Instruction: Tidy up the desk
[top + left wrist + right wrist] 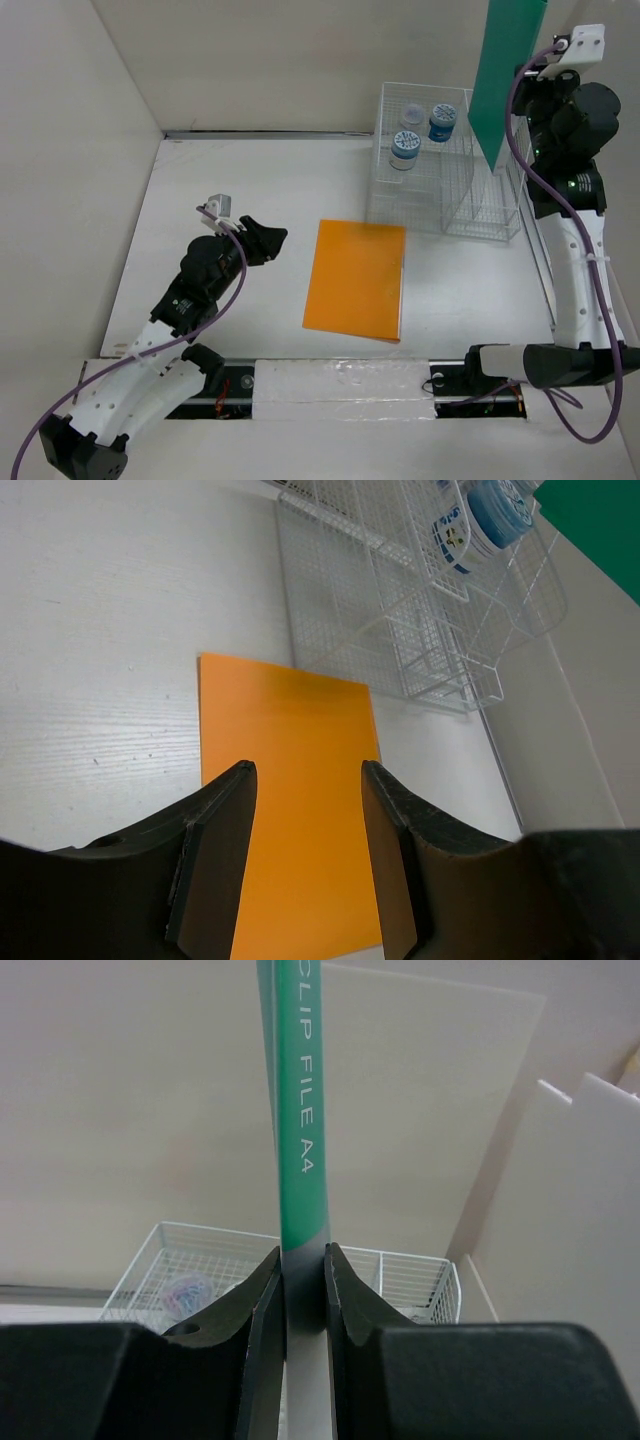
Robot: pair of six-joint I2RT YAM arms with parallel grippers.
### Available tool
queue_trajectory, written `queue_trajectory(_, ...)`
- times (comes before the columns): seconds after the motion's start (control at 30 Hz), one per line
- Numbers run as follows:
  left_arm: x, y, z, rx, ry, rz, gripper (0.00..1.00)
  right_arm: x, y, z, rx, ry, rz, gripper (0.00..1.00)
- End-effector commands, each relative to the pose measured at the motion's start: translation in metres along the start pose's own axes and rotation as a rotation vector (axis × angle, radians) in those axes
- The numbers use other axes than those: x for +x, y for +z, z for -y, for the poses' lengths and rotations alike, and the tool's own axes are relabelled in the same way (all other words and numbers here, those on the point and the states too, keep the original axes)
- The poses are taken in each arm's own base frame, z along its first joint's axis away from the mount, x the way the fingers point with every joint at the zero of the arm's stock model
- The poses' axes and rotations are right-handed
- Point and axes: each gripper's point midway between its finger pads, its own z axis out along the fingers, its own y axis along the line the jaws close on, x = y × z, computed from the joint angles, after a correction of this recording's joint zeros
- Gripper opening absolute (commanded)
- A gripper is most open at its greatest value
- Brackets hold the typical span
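Note:
On the white desk lies an orange folder, also in the left wrist view. My left gripper is open and empty, just left of the folder; its black fingers frame the folder from above. My right gripper is raised at the back right and shut on a green clip file, held upright above the white wire rack. In the right wrist view the file's spine stands between the closed fingers, the gripper over the rack.
The wire rack's top tray holds small blue-labelled containers and a clear tub of clips; they show in the left wrist view too. White walls enclose the desk on the left, back and right. A taped strip runs along the near edge.

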Motion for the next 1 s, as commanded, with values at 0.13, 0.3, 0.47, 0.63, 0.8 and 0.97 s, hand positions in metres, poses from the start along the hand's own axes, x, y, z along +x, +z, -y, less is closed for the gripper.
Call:
queue_trajectory(0.13, -0.001, 0.001, 0.013, 0.062, 0.01, 0.003, 0.42, -0.026, -0.008, 0.023, 0.094, 0.049, 0.117, 0.0)
queue_trajectory(0.3, -0.001, 0.001, 0.013, 0.063, 0.011, 0.0, 0.42, -0.016, -0.004, 0.027, 0.111, 0.066, 0.118, 0.0)
queue_trajectory(0.47, -0.001, 0.001, 0.012, 0.06, 0.012, 0.0, 0.42, -0.03, -0.011, 0.035, 0.134, 0.105, 0.185, 0.0)
queue_trajectory(0.63, 0.0, 0.002, 0.011, 0.057, 0.011, -0.001, 0.42, -0.062, -0.024, 0.041, 0.147, 0.139, 0.29, 0.0)
queue_trajectory(0.8, 0.0, 0.001, 0.011, 0.056, 0.012, 0.0, 0.42, -0.071, -0.022, 0.043, 0.143, 0.161, 0.302, 0.0)
queue_trajectory(0.97, 0.002, 0.003, 0.009, 0.054, 0.011, -0.005, 0.42, -0.048, -0.009, 0.039, 0.121, 0.147, 0.258, 0.0)
